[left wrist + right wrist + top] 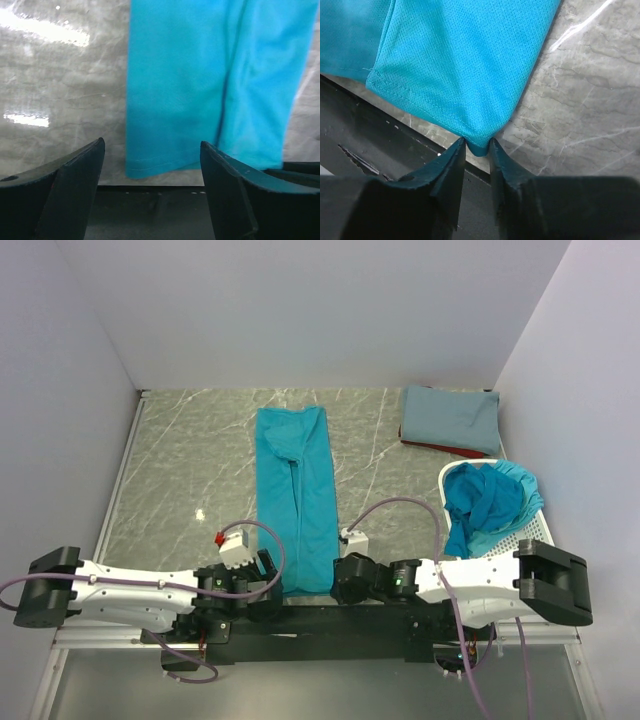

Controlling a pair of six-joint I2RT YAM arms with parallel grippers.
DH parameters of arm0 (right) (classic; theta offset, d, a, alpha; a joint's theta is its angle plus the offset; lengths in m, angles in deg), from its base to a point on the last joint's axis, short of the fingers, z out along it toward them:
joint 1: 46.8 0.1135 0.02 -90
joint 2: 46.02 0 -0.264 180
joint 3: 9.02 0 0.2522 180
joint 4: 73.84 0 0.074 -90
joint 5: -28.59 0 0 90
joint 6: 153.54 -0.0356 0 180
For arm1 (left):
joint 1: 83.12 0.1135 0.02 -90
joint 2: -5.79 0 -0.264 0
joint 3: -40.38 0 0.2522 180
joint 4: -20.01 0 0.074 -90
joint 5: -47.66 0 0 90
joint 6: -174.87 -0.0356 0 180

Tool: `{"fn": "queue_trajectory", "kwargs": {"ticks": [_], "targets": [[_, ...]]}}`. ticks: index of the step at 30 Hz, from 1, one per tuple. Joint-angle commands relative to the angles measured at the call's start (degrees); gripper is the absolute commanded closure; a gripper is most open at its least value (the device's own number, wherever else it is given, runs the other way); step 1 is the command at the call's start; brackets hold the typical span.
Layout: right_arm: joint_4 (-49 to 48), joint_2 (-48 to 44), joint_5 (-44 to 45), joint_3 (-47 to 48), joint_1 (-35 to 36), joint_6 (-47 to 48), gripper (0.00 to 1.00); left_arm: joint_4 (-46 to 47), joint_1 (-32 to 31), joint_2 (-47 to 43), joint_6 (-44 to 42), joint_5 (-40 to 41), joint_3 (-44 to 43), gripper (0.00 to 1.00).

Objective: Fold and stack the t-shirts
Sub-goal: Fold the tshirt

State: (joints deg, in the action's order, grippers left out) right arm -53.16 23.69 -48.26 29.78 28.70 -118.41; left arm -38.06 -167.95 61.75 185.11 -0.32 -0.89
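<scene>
If lifted now by one near corner only, liable to swing, twist and lose its lengthwise fold: a risk arising from an uneven pair of grips.

Lower left of the overhead view: left gripper point(152, 145) spread wide and empty, poised just short of the near left hem corner, not touching cloth. Closing from there, likely to catch only the hem edge, a single layer, or nothing at all.

Centre of the frame: long bright teal mesh t-shirt point(293, 500), folded lengthwise into a narrow strip. Lying flat on the grey marbled table point(190, 460), from the far middle down to the near edge between the two arms. Sleeves tucked inward, a seam-like overlap down the middle, slight bunching at the far end, near hem straight.

Lower centre right: right gripper point(477, 142) narrowed almost shut on the very tip of the near right corner. So shallow a bite apt to slip free once pulled.

Upper right: folded dusty grey-blue t-shirt point(450, 418) atop a dark red t-shirt point(460, 450), only a red edge showing.

Right edge: white perforated plastic basket point(535, 532) holding crumpled teal t-shirts point(485, 500), unfolded.
</scene>
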Motion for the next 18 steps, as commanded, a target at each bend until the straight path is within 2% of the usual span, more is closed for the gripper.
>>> {"fn": "queue_trajectory", "kwargs": {"ticks": [1,8,14,18], "targets": [[2.4,1.8,2.1,1.5,0.6,-1.0,0.68,1.2,-0.3,1.1,0.7,-1.3,1.0,0.19],[2.6,2.3,2.7,1.3,0.7,-1.4,0.71,4.1,-0.4,0.6,0.7,-3.0,3.4,0.28],[2.0,2.8,2.4,1.2,0.7,-1.6,0.71,7.9,-0.5,0.9,0.2,-4.3,5.5,0.44],[1.8,3.1,2.5,1.2,0.7,-1.6,0.71,8.6,-0.7,1.3,1.4,-4.9,6.6,0.59]]}}
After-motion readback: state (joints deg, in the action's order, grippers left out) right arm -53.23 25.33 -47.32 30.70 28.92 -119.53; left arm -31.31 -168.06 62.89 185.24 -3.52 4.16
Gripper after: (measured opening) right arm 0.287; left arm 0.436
